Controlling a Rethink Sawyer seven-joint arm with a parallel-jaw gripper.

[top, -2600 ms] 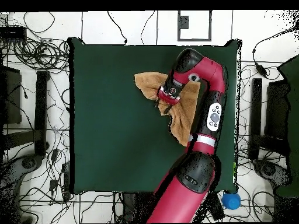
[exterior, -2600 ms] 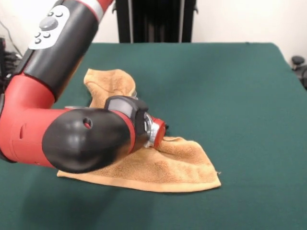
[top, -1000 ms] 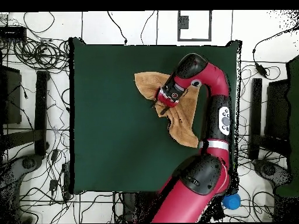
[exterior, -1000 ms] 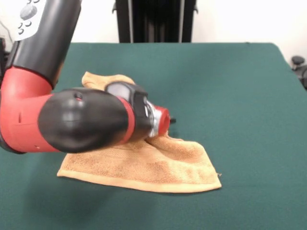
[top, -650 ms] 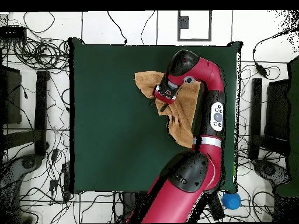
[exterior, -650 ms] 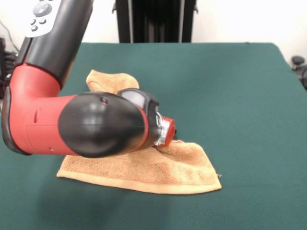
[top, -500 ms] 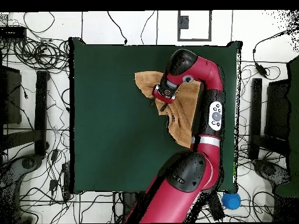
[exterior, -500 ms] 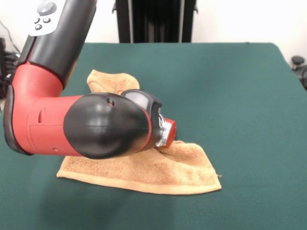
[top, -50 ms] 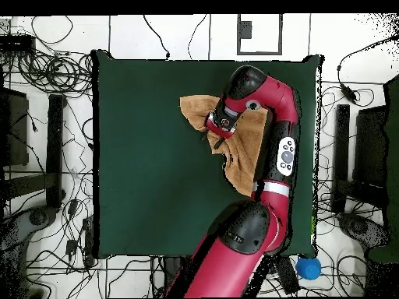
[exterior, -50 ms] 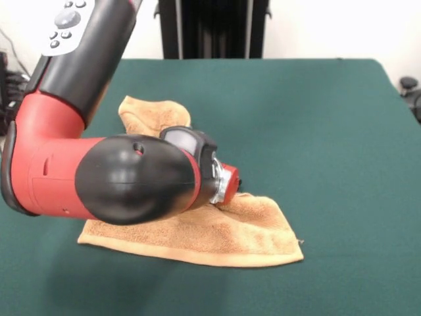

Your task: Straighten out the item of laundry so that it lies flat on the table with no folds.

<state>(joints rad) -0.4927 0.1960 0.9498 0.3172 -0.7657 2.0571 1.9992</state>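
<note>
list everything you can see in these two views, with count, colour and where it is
towel: one, tan-orange, rumpled and folded on the table, under the arm's end; in the front view one part lies toward the near side and another bunches up behind the arm
table: one, dark green cloth, fills most of both views
ball: one, blue, on the floor off the table's corner in the overhead view
cables: many, black, strewn over the white floor around the table
arm: one, red and black, bent over the towel
hand: one, red and silver at the arm's tip, low at the towel's middle; its dark, open fingers show in the overhead view
</note>
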